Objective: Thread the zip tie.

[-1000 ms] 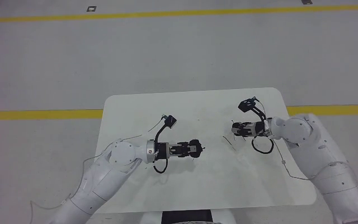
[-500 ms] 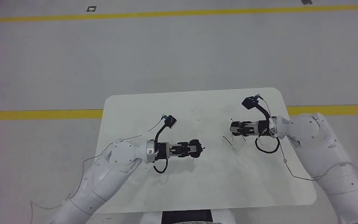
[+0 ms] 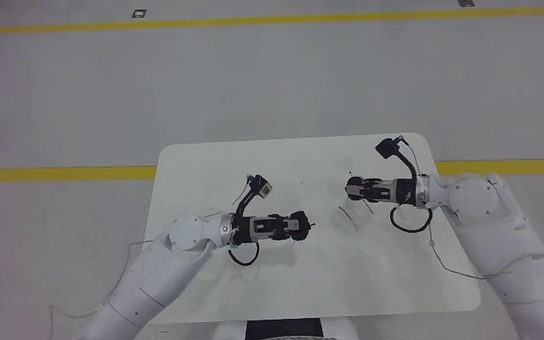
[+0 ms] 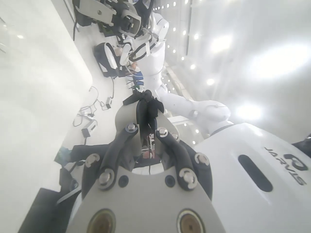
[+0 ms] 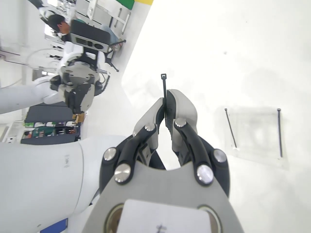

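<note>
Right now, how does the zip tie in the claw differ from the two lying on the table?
The zip tie is pinched in the right gripper, head poking out in the air; the two spare ties lie loose and flat on a clear sheet. All three are thin and black.

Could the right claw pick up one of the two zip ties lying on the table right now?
Probably not yet. The right claw is shut on another zip tie, so it is full. The two spare zip ties lie uncovered on a clear sheet close by, so the path looks free.
</note>
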